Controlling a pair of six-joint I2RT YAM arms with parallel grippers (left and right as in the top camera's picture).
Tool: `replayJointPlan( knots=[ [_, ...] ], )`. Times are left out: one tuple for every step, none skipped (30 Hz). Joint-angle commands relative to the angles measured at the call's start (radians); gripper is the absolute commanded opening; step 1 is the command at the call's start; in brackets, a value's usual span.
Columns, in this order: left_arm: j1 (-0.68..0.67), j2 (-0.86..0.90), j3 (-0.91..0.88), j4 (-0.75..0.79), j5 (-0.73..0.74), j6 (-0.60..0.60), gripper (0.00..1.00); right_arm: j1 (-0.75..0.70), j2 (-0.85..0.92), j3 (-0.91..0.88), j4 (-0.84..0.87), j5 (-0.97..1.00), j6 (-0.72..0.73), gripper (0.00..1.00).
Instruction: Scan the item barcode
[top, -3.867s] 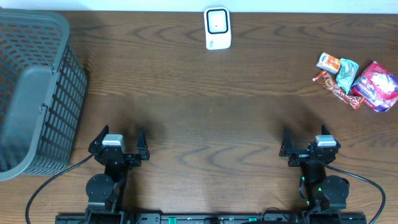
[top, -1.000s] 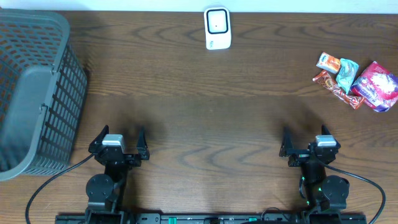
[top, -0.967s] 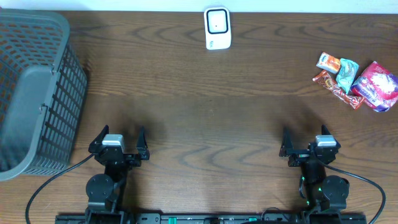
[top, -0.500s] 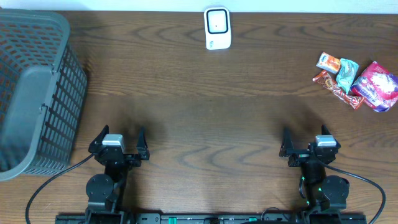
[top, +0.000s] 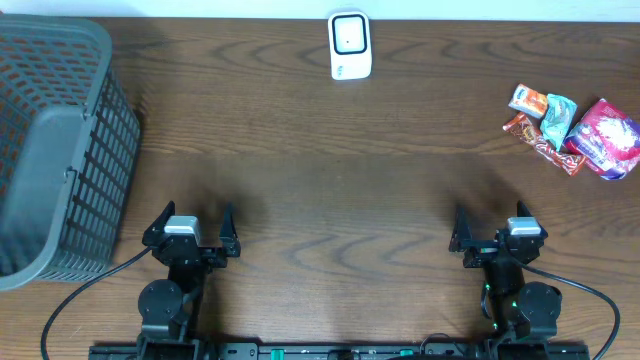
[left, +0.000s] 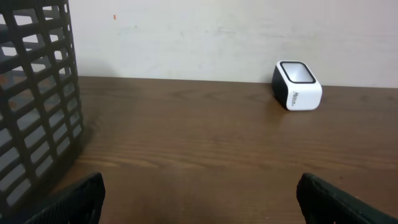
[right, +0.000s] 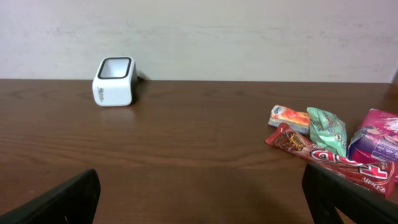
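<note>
A white barcode scanner (top: 350, 45) with a dark window stands at the far middle of the table; it shows too as the scanner (left: 297, 84) in the left wrist view and the scanner (right: 114, 81) in the right wrist view. Several snack packets lie at the far right: an orange packet (top: 529, 100), a green packet (top: 559, 119), a long red bar (top: 545, 146) and a pink bag (top: 609, 138). My left gripper (top: 190, 227) rests open near the front left with nothing between its fingers. My right gripper (top: 492, 230) rests open near the front right, also holding nothing.
A dark grey slatted basket (top: 55, 150) stands at the left edge of the wooden table (top: 330, 180); its wall (left: 34, 106) fills the left of the left wrist view. A pale wall runs behind the table's far edge.
</note>
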Motion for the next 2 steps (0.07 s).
replayJointPlan(
  knots=[
    [0.003, -0.006, -0.008, -0.048, -0.013, 0.005, 0.98, 0.005, -0.006, -0.001, -0.004, 0.004, -0.011, 0.99],
    [0.003, -0.006, -0.008, -0.048, -0.013, 0.005, 0.98, 0.005, -0.006, -0.001, -0.004, 0.004, -0.011, 0.99]
  ],
)
